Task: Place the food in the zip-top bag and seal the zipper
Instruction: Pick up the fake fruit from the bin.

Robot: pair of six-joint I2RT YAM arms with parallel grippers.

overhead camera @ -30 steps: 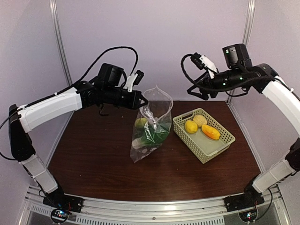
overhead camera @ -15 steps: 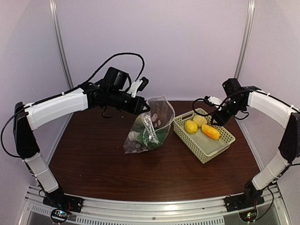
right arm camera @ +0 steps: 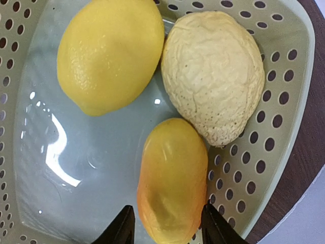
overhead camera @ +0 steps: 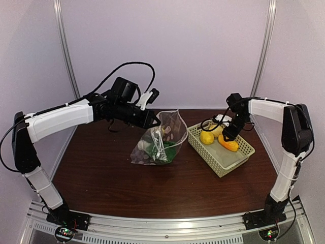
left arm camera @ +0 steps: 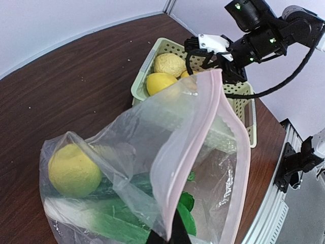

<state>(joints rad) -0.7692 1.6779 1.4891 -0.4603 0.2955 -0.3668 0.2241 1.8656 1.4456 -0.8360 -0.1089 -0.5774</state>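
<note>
Three pieces [overhead camera: 207, 137] in basket [overhead camera: 238, 158], near table's [overhead camera: 101, 175] right edge.
Right gripper [right arm camera: 167, 223] open astride orange piece [right arm camera: 172, 178]: probably light, slick, so grip mid-body. Left gripper [overhead camera: 154, 122] pinches rim of floppy bag [left arm camera: 203, 152], mid-table.

The surface [overhead camera: 101, 173] is dark brown with a faint wood grain. The basket [right arm camera: 284, 107] is pale green, and its walls are patterned with rows of round holes. In it, the lemon [right arm camera: 109, 53] is uniform bright yellow, the potato [right arm camera: 216, 76] is pale cream with a fine crackled pattern, and the carrot-like piece [right arm camera: 172, 180] grades from yellow to orange. The zip-top bag [left arm camera: 208, 168] is clear with pale dots. Its zipper [left arm camera: 187, 118] is pink. Inside it, a second lemon [left arm camera: 73, 170] is yellow-green, and the leafy vegetable [left arm camera: 127, 218] is dark green with a white stalk. The right gripper [right arm camera: 166, 213] is black. The left arm [overhead camera: 61, 118] and right arm [overhead camera: 266, 108] are white with black joints.
</note>
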